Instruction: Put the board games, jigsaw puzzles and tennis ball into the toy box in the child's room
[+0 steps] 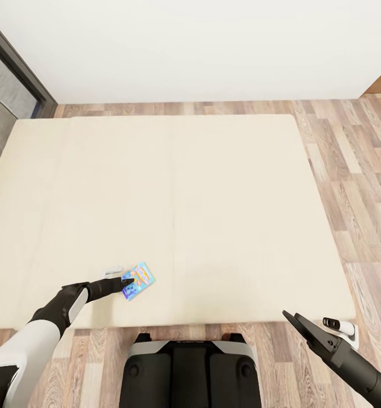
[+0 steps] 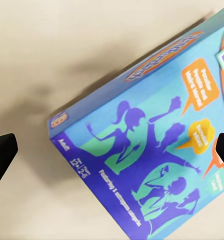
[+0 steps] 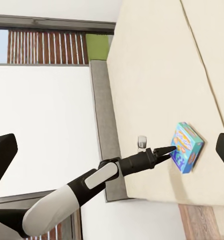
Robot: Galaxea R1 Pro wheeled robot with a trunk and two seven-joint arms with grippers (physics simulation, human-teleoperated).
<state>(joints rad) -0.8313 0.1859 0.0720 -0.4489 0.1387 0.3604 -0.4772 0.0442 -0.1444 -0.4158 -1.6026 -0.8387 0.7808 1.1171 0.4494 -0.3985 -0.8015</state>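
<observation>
A blue and teal board game box (image 1: 140, 280) with purple figures lies flat near the front edge of the cream bed (image 1: 173, 192). My left gripper (image 1: 128, 281) is stretched out low over it, its tips at the box's near-left end. In the left wrist view the box (image 2: 141, 150) lies close below, and the left gripper (image 2: 113, 152) is open with one fingertip over the bed beside it and the other over the box itself. My right gripper (image 1: 292, 318) hovers open and empty past the bed's front right corner. From the right wrist view I see the box (image 3: 186, 146) and my left arm (image 3: 92, 180) reaching to it.
A small white object (image 1: 113, 272) lies on the bed just left of the box. A white and black device (image 1: 340, 327) sits on the wood floor (image 1: 354, 170) by the bed's front right corner. A dark doorway frame (image 1: 20, 68) stands at the far left.
</observation>
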